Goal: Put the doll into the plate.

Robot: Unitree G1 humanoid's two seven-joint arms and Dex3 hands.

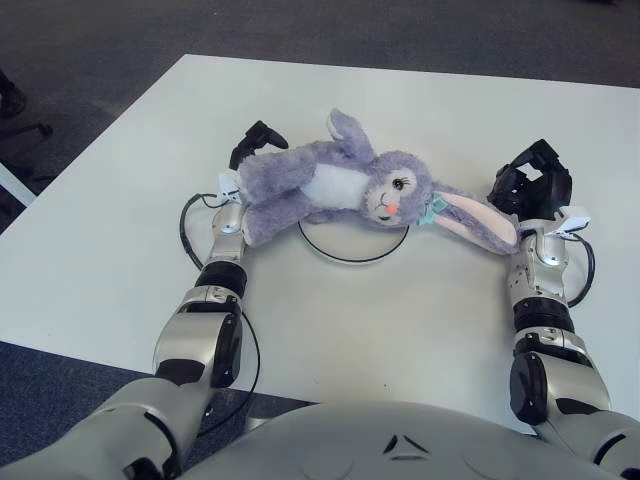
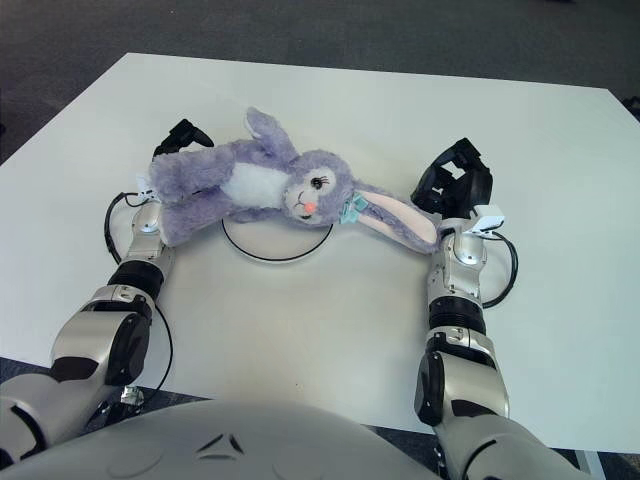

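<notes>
Item: soft purple plush rabbit doll with white belly and long pink-lined ears (image 1: 340,190). It is stretching crosswise over the middle of the white table (image 1: 120,200), its body and head overhanging the far rim of the flat white round plate with a dark edge (image 1: 352,255). Whether it is resting on the plate or being held just above it cannot be told.

Left hand (image 1: 250,150): showing at the doll's leg end, toward the table's left edge; black fingers (image 1: 262,133) are curling around the plush from behind, apparently gripping it.

Right hand (image 1: 530,185): showing toward the table's right edge, just beside the tip of the long ear; fingers are standing partly spread, and no grip on the ear is visible.

Risks, judged: the doll is lying longer than the plate is wide, so legs and ear are likely to spill over the rim onto the table. Releasing while the body is sitting off-centre toward the far rim could be letting it roll off. The light plate may be sliding if dragged by the plush.

Surroundings: black cables (image 1: 188,215) are looping beside each wrist; nothing else is standing near the plate. Dark floor is showing beyond the far edge.
</notes>
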